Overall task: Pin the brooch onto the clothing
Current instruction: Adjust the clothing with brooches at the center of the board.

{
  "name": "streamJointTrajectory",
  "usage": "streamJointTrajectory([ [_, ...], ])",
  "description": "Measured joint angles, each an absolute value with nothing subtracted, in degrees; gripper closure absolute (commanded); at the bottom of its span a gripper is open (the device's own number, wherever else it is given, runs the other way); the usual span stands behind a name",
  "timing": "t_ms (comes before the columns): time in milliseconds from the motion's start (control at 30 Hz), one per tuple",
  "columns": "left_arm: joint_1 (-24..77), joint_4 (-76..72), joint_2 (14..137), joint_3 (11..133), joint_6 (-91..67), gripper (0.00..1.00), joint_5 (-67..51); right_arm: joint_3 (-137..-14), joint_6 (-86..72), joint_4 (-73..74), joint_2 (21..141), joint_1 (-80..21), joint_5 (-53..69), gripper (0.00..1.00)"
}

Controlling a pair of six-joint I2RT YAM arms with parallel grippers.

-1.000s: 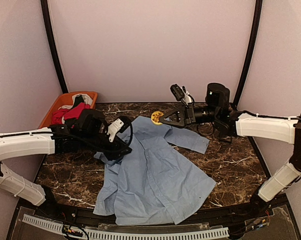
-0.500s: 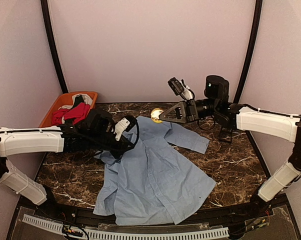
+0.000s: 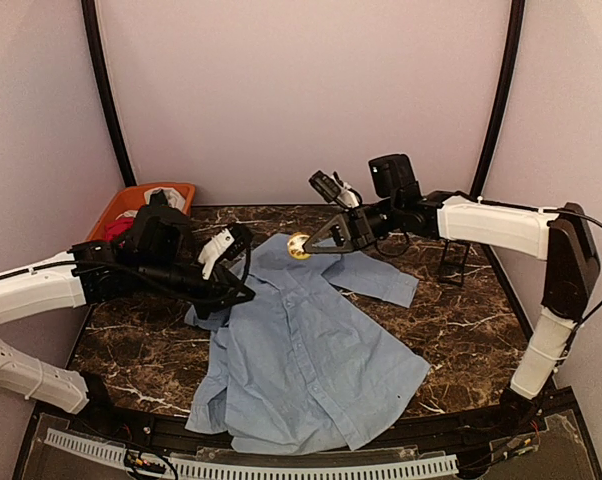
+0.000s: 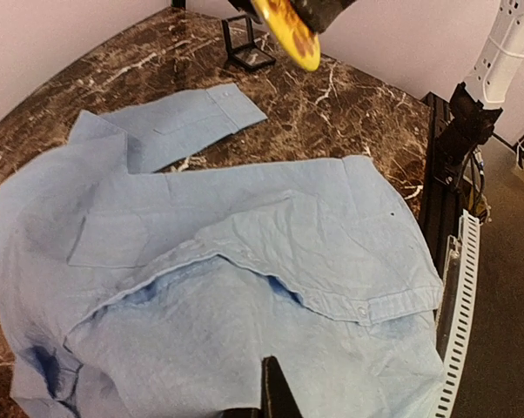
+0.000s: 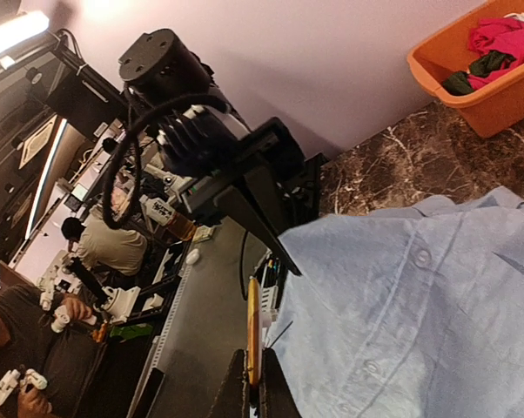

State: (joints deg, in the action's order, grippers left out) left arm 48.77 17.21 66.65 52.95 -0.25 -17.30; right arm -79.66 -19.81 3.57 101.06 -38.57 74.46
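Right claw has carried one brooch leftward over one shirt.

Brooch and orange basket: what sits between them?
In the top view, the left gripper, pinching the blue shirt at its edge, lies between the brooch and the basket.

My top camera looks down from behind the worktop's near edge, far off. Left wrist camera skims close over the shirt toward the right edge; right wrist camera faces my left tool. All share shirt and brooch.
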Motion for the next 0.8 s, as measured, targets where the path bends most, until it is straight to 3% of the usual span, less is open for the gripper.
streamJointTrajectory([
  [133, 48.8, 17.7, 64.9, 56.1, 2.2, 0.99, -12.8, -79.8, -17.8, 7.4, 98.2, -35.9, 68.8, 1.00],
  [267, 48.8, 14.9, 73.6, 65.2, 4.4, 0.96, -11.2, -78.8, -17.5, 8.8, 91.6, -31.0, 63.3, 1.00],
  [433, 48.7, 7.4, 84.8, 67.0, 4.9, 0.48, -14.9, -77.1, -16.6, 8.8, 83.2, -27.4, 59.5, 1.00],
  [467, 48.7, 7.0, 85.9, 66.8, 5.1, 0.43, -15.3, -76.7, -16.5, 8.8, 82.4, -27.3, 59.3, 1.00],
  [600, 48.6, 6.7, 85.3, 63.3, 5.0, 0.36, -15.4, -75.4, -16.4, 9.1, 82.0, -27.2, 58.7, 1.00],
  [800, 47.5, 10.0, 72.9, 58.2, 5.4, 0.28, -12.8, -75.0, -16.3, 9.5, 83.2, -26.9, 58.5, 1.00],
])
